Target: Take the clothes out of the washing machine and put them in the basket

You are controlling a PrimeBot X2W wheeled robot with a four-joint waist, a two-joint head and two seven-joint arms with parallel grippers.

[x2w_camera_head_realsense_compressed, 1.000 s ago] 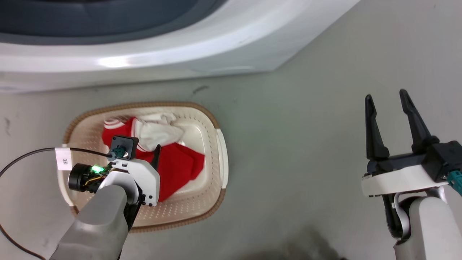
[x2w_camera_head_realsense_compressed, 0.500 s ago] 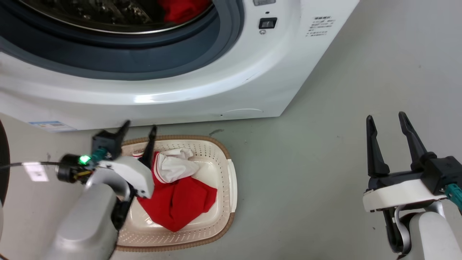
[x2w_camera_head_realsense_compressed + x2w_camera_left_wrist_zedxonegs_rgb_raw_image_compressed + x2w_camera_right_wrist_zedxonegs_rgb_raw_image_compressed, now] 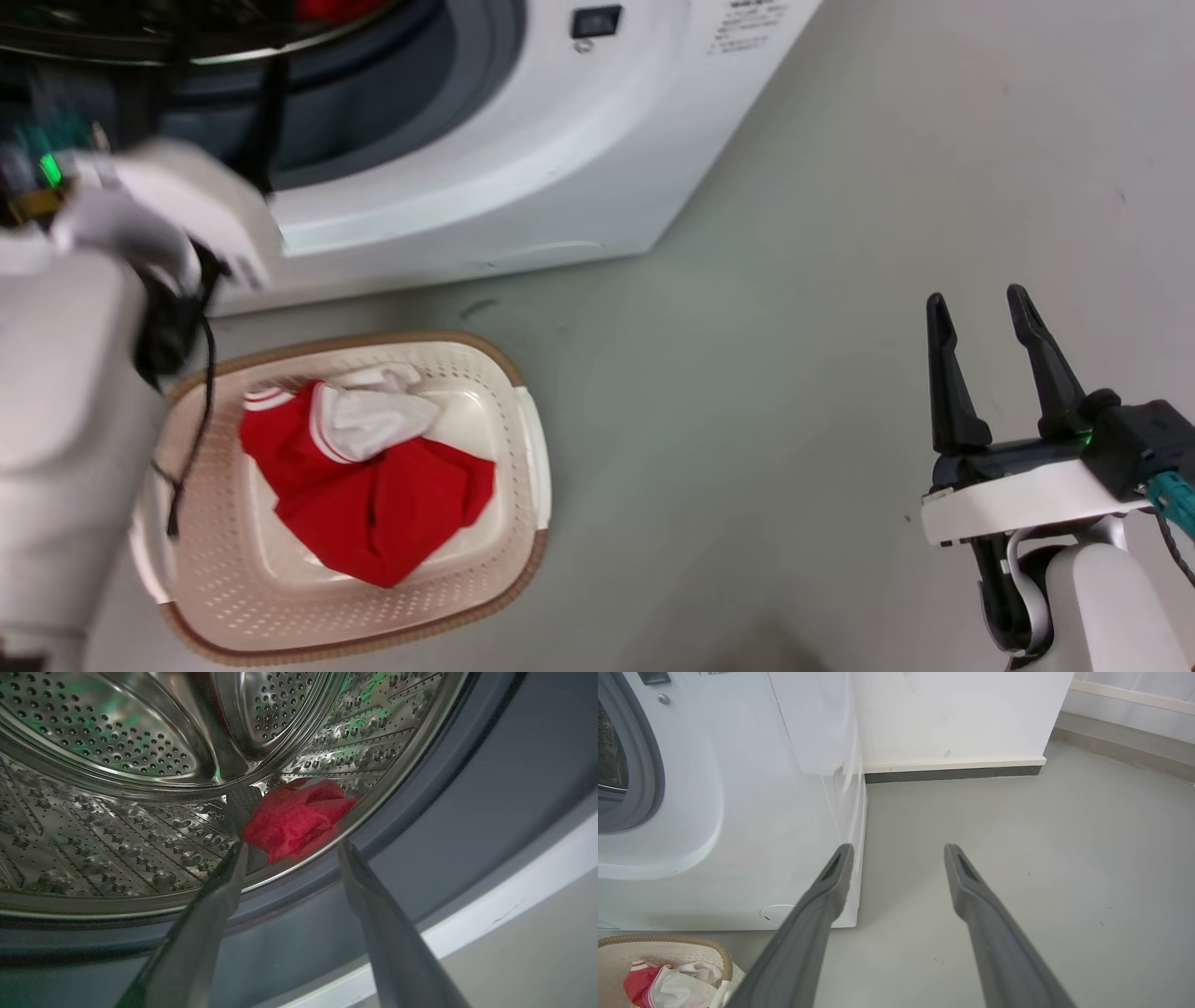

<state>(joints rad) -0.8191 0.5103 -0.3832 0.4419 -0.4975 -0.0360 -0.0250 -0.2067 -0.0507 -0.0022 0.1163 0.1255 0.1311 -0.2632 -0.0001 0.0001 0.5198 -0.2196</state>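
Clothes (image 3: 364, 485), soft red with white ribbed trim, lie crumpled in the perforated cream basket (image 3: 523, 569) on the grey floor (image 3: 747, 373). Another red piece (image 3: 294, 816) sits in the washing machine's (image 3: 523, 140) dimpled steel drum (image 3: 117, 826), just beyond the wide, empty left claw (image 3: 292, 845). Well apart, the right claw (image 3: 975, 295) is also spread wide.

left arm (image 3: 173, 210) blurred, basket (image 3: 535, 457) (left rim) hidden

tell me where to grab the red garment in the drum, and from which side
Pinch the bunched top fold of the red garment, coming straight in through the opening with the open left gripper. The garment lies crumpled low in the steel drum by the front rim, just ahead of the gripper, so a short forward reach should do.
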